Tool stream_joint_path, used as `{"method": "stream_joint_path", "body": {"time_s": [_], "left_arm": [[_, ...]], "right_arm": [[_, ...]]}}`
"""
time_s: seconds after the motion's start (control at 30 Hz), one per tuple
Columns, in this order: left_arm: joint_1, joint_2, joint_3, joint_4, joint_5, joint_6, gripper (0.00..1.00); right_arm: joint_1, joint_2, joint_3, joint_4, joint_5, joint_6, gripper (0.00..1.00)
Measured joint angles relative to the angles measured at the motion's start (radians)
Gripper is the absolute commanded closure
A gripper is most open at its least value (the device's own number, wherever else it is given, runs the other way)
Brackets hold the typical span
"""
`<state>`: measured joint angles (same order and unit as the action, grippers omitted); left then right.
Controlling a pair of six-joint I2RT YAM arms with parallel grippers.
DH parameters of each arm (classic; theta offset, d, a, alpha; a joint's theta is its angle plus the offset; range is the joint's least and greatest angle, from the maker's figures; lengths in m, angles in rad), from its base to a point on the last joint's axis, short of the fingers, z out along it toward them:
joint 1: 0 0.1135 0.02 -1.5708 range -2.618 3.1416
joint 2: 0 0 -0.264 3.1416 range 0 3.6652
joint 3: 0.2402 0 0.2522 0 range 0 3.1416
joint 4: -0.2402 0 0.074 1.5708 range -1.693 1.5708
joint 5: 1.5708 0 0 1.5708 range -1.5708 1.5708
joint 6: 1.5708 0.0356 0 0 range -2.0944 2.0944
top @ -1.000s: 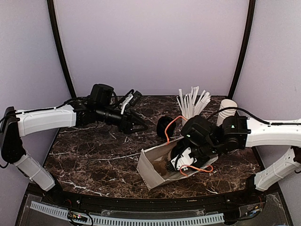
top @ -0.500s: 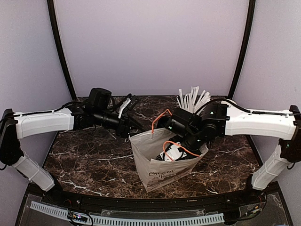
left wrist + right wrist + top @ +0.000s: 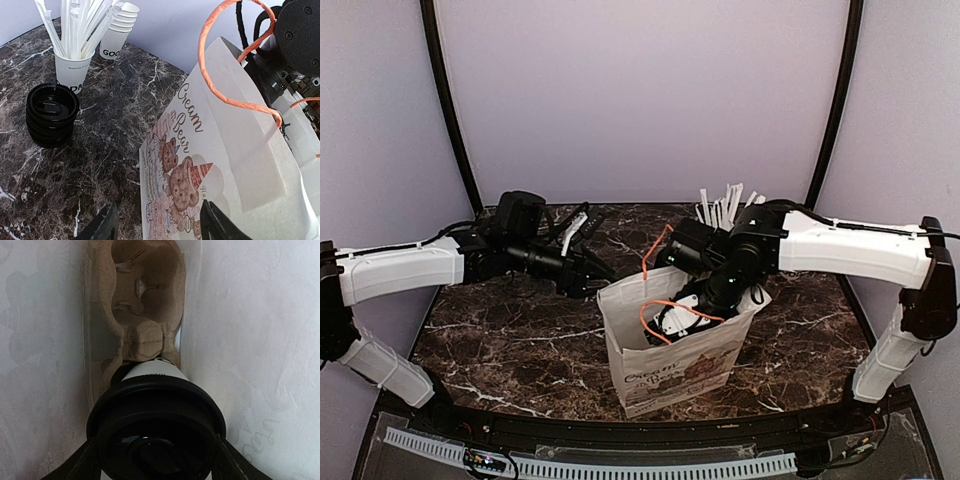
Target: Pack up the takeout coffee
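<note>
The takeout coffee (image 3: 155, 430), a white cup under a black dome lid, fills the right wrist view. My right gripper (image 3: 155, 460) is shut on it, one finger against each side of the lid. It hangs inside a white paper bag (image 3: 680, 350) over a brown pulp cup carrier (image 3: 142, 300) at the bag's bottom. From above, the right gripper (image 3: 685, 312) reaches down into the upright bag's mouth, and the cup is hidden there. My left gripper (image 3: 595, 280) stands open at the bag's upper left corner. In its own view the printed bag (image 3: 235, 150) lies just beyond the left gripper (image 3: 160, 225).
The bag's orange handles (image 3: 655, 255) loop up round my right wrist. Behind the bag on the dark marble table (image 3: 510, 340) stand a stack of black lids (image 3: 51, 115), a cup of white sticks (image 3: 72, 70) and a stack of lidless white cups (image 3: 120, 37).
The bag has gone from lying on its side to standing upright, with my right gripper still inside it. The right arm swung up and left. The left gripper barely moved.
</note>
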<state>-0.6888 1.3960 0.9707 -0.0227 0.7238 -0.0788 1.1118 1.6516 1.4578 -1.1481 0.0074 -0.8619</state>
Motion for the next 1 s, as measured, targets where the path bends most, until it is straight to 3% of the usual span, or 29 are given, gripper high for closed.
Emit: {"method": "stream_joint_path", "body": {"time_s": [0.5,0.83,1.0], "left_arm": [[0.0,-0.007,-0.005,0.0,-0.003,-0.009,0.43],[0.002,-0.007,-0.005,0.0,-0.003,-0.012,0.43],[0.002,-0.007,-0.005,0.0,-0.003,-0.012,0.43]], "right_arm": [[-0.001,-0.014,-0.05,0.063,0.012,0.034,0.32],[0.002,-0.05,-0.105,0.094,0.018,-0.034,0.33],[0.007,-0.015,-0.08,0.097,0.037,0.026,0.34]]}}
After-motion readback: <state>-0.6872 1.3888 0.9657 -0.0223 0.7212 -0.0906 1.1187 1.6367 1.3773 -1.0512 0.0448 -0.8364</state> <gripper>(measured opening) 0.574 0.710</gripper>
